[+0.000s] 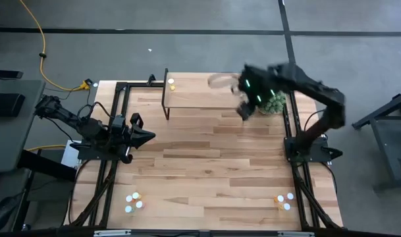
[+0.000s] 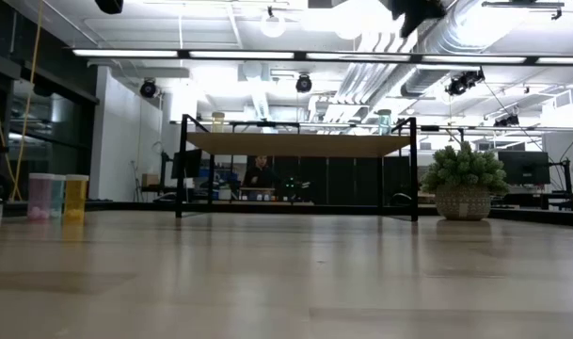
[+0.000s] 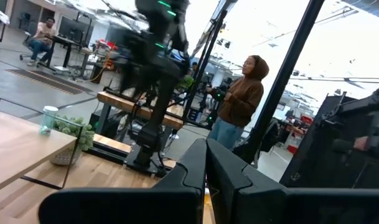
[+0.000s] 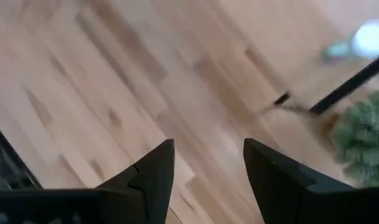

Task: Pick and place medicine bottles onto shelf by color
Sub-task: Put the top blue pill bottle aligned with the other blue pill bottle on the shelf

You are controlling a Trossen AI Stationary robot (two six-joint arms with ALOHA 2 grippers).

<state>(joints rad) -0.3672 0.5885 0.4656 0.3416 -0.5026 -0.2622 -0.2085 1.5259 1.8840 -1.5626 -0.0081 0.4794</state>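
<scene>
The shelf (image 1: 200, 93) stands at the table's far middle. A yellow bottle (image 1: 171, 83) stands on its left end and a teal one (image 2: 385, 120) on its right end. More medicine bottles stand in clusters near the table's front left (image 1: 133, 201) and front right (image 1: 284, 201). My right gripper (image 4: 208, 168) hangs open and empty above the table by the shelf's right end, pointing steeply down; the teal bottle (image 4: 363, 40) lies off to its side. My left gripper (image 1: 144, 136) waits shut at the table's left side.
A fuzzy green plant in a pot (image 1: 274, 102) sits just right of the shelf, close to my right arm. A pink bottle (image 2: 41, 196) and a yellow bottle (image 2: 75, 196) stand close to the low camera. A person (image 3: 239, 99) stands beyond the table.
</scene>
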